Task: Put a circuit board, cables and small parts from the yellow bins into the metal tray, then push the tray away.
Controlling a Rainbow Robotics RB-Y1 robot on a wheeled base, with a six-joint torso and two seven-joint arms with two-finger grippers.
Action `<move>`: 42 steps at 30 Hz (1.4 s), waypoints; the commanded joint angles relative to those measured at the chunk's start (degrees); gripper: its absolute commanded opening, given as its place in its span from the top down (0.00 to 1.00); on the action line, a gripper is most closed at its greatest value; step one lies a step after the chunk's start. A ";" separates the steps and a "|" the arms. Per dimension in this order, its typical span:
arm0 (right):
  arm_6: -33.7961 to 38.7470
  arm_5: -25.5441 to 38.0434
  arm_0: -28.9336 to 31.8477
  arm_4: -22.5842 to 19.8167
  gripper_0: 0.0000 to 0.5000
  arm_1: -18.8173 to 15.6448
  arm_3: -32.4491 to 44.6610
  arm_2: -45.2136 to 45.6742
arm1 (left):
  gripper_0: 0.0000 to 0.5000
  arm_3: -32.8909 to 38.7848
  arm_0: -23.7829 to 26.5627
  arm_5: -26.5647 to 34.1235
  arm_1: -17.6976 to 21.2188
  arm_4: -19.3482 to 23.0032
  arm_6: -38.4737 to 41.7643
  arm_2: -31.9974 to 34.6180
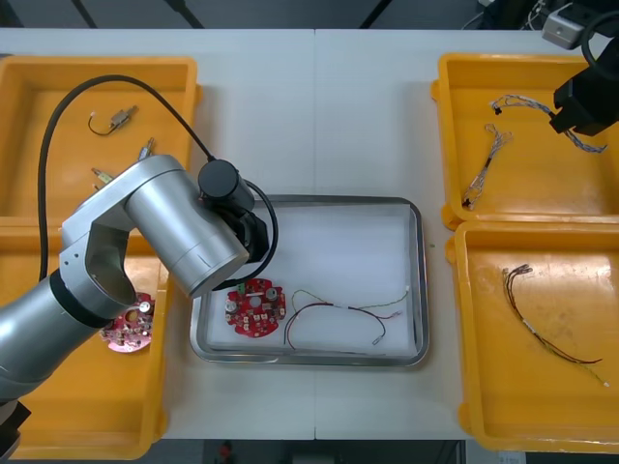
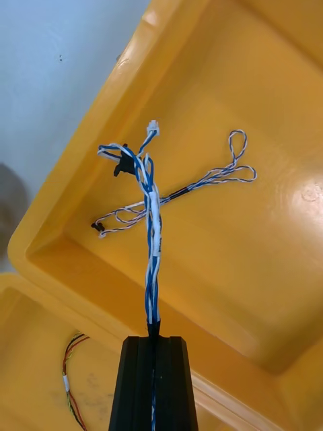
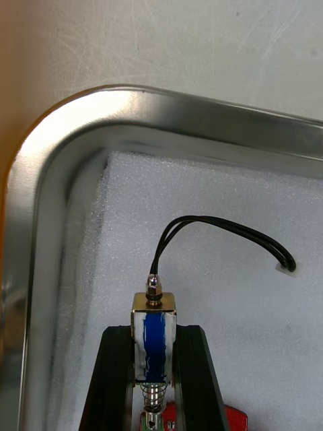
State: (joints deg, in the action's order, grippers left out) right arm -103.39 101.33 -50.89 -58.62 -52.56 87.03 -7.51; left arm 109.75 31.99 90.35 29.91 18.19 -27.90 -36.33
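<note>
Over the left end of the metal tray [image 1: 418, 290], my left gripper [image 1: 253, 237] is shut on a small metal part [image 3: 154, 330] with a blue band and black wires. It hangs just above the white lining [image 3: 222, 215], close to the tray's corner rim [image 3: 67, 128]. A round red circuit board [image 1: 254, 307] and a red and yellow cable [image 1: 338, 314] lie in the tray. Above the far right yellow bin [image 1: 527, 198], my right gripper [image 1: 573, 111] is shut on a twisted blue and white cable [image 2: 153, 222], lifted off the bin floor.
A second blue and white cable [image 1: 484, 166] lies in the far right bin. The near right bin [image 1: 542, 416] holds a red and yellow cable [image 1: 542, 329]. Small metal parts [image 1: 121, 118] lie in the far left bin, and another red board [image 1: 131, 327] in the near left bin.
</note>
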 commanded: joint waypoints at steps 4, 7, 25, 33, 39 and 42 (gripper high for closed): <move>3.46 -0.60 3.43 -0.27 1.00 -1.58 5.96 2.94 | 0.96 0.46 1.41 -0.71 -1.43 -1.05 4.34 -0.94; 3.90 -0.60 3.69 -0.35 1.00 -0.96 6.66 2.94 | 0.84 0.55 1.41 -0.71 -1.43 -1.66 4.43 -1.29; 4.25 -0.69 4.66 2.81 1.00 2.82 8.51 2.68 | 0.03 2.83 1.59 -0.18 -0.20 -2.81 4.78 -1.91; 3.99 -0.60 4.66 2.64 1.00 2.82 8.51 2.68 | 0.00 10.83 2.47 8.26 2.26 5.54 4.87 4.51; 3.99 -0.60 4.83 2.28 1.00 2.82 8.51 2.68 | 0.00 15.67 5.10 13.18 5.07 14.07 4.52 11.45; 3.90 -0.60 4.92 2.02 1.00 2.82 8.51 2.68 | 0.00 16.54 6.77 14.41 6.83 18.20 4.43 14.53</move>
State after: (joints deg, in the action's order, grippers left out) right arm -101.13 101.16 -46.34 -56.26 -50.08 93.73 -6.69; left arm 123.62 34.75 103.43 33.29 33.20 -27.51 -25.39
